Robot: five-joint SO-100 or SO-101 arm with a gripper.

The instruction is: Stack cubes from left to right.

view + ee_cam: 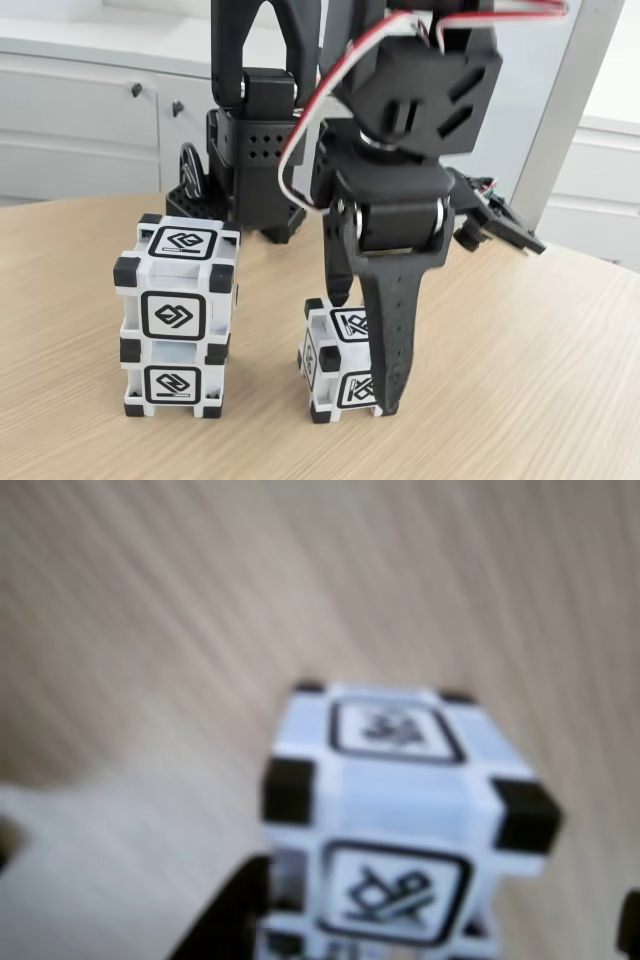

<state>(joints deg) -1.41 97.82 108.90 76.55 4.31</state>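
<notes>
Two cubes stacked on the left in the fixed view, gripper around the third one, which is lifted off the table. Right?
Not lifted. In the fixed view the third cube sits on the table, with the gripper around it. The two-cube stack on the left is as you say.

low frontal fixed view, close downward wrist view

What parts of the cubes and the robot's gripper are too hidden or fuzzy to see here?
- Single cube, fixed view: its right side is hidden behind the gripper finger.
- Gripper, fixed view: whether it presses on that cube cannot be told.
- Cube, wrist view: blurred, glyphs unreadable, bottom cut off by the picture edge.
- Two-cube stack, fixed view: back faces hidden.
- Arm, fixed view: top cut off.
</notes>
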